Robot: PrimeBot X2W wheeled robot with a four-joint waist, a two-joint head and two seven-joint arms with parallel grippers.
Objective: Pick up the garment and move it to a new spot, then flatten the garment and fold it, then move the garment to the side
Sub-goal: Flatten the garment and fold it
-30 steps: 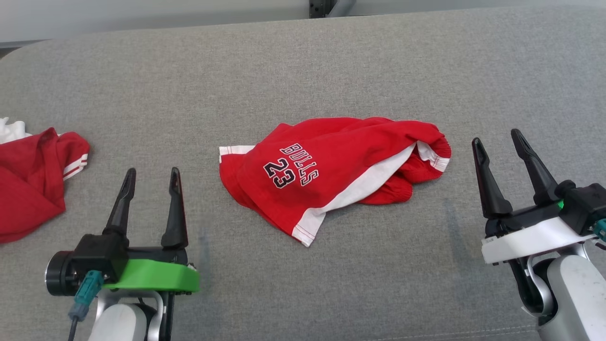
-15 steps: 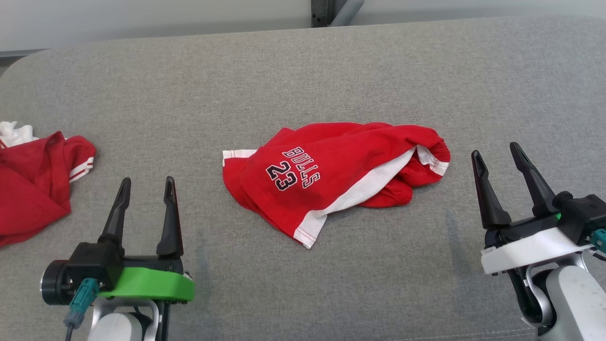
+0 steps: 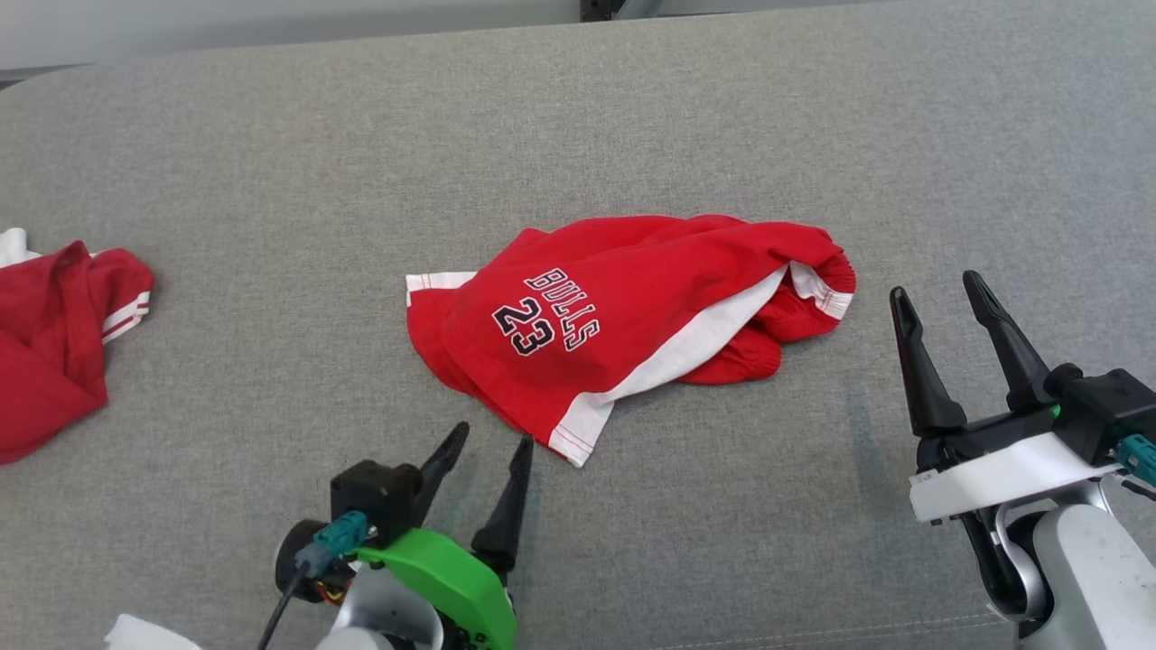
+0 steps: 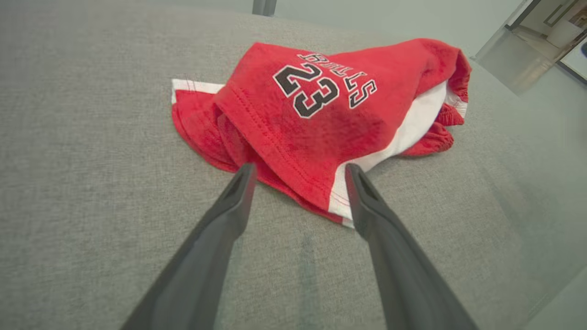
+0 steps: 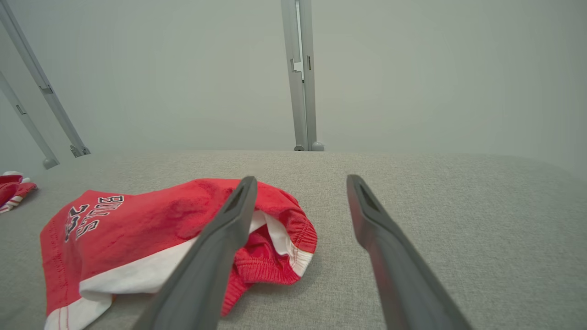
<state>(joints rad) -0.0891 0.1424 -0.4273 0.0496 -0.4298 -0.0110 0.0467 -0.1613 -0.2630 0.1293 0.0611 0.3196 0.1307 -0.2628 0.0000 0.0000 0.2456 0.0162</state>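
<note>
- Roughly in the middle of the desk (image 3: 271,181), a grey surface with a coarse woven cover and a rounded far-left corner, lies the garment (image 3: 623,325): red knit shorts in a loose, crumpled heap.
- The garment's (image 4: 312,119) upper layer is smooth and bears "BULLS 23" in black letters edged with white. A broad white band runs along its side and a white hem with red stitching finishes the leg.
- Toward the desk's right edge the garment (image 5: 151,229) bunches into a gathered, ribbed elastic waistband, puckered and folded over itself.
- The left claw (image 3: 492,436) sits by the near edge of the desk, its two long, dark, tapered fingers spread and empty. Their tips point at the hemmed corner nearest the near edge. In the wrist view the left claw (image 4: 299,168) straddles that corner; I cannot tell if it touches the cloth.
- The right claw (image 3: 933,284) hovers near the desk's right edge, beside the waistband and apart from it, released, nothing between its fingers (image 5: 300,178).
- At the desk's left edge rests a second red cloth (image 3: 50,343) with white stripes, rumpled.
- Beyond the far edge stands a pale metal post (image 5: 302,91).
</note>
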